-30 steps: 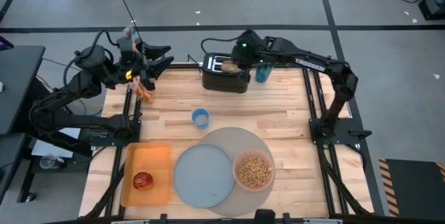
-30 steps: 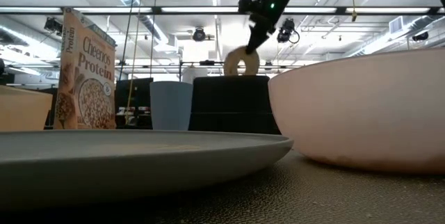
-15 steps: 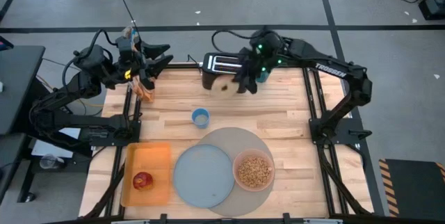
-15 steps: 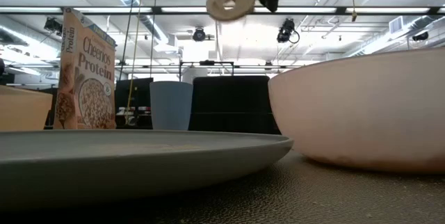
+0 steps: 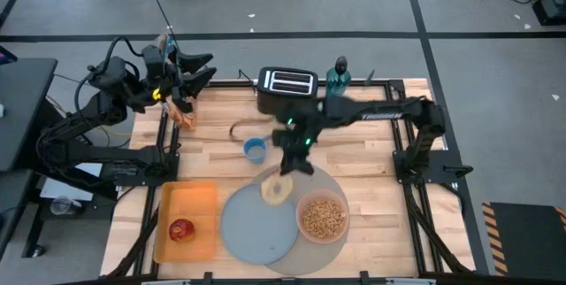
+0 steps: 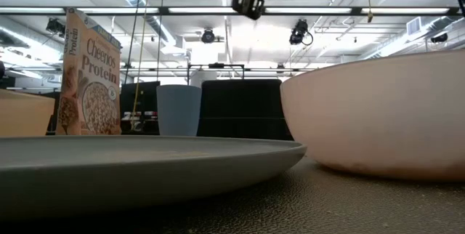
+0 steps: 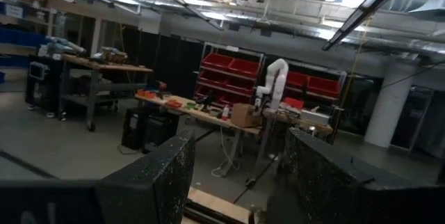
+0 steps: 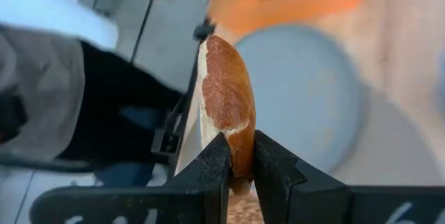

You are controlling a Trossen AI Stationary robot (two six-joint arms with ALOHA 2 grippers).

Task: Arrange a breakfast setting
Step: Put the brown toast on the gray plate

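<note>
My right gripper [image 5: 285, 172] is shut on the round toasted bread [image 5: 277, 189]. It is in the air over the far rim of the blue-grey plate [image 5: 255, 225] and the grey mat [image 5: 305, 179]. The pink bowl [image 5: 323, 219] with brown cereal sits on the mat, to the right of the plate. The red apple [image 5: 182, 229] lies on the orange tray [image 5: 199, 201]. My left gripper [image 5: 202, 71] is open and empty beyond the table's far left corner; its fingers also show apart in the left wrist view [image 7: 236, 182]. No spoon shows. My right gripper pinches the bread between its two fingers, one on each flat face, at the rim nearest the gripper [image 8: 238, 160]. The fingers slant down from the table's far side. The bread sticks out past the fingertips [image 8: 217, 156], lifted clear above the plate.
The black toaster [image 5: 287, 92] stands at the far edge, with a green bottle [image 5: 337, 78] beside it. A blue cup [image 5: 255, 150] stands mid-table just left of my right arm. A cereal box [image 5: 184, 112] stands at the far left.
My right gripper has lifted the bread up out of the toaster and carried it toward the table's near edge, past the blue cup. It now holds the bread over the plate's far rim. The bread has stayed in the hold throughout.
</note>
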